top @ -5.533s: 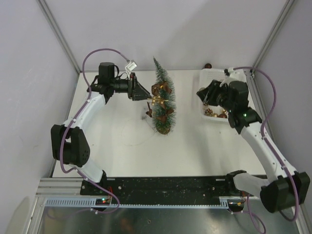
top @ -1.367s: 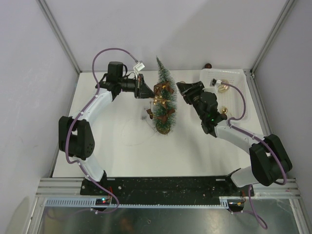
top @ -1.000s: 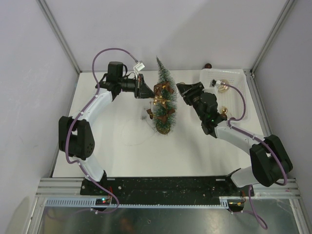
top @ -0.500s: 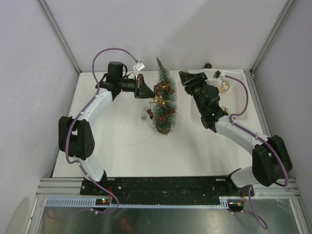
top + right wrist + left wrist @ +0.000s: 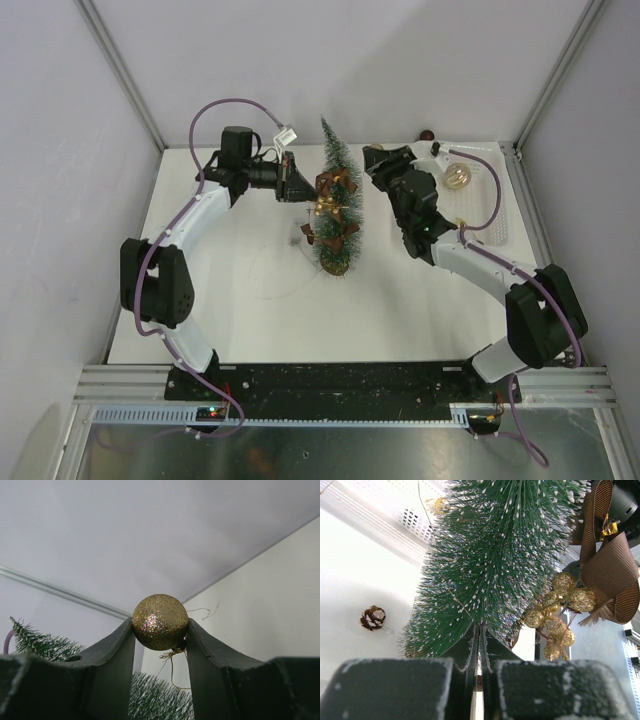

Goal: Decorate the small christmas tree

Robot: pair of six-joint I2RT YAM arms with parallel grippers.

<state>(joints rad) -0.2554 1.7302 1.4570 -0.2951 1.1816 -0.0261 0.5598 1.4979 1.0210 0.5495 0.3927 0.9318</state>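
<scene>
Now, on the bench (image 5: 260, 300), the small christmas tree (image 5: 333, 158) stands upright on its disc base. I see the left jaws pressed together, tips buried in its bristles beside a gold berry cluster (image 5: 555, 615). Right jaws, just right of the treetop, clamp a gold glitter ball (image 5: 160, 621). White basket (image 5: 500, 215) sits far right.

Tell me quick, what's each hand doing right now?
Left hand: closed, tips among bristles of the tree; cannot tell if it grips anything.
Right hand: closed on a gold ball.
</scene>
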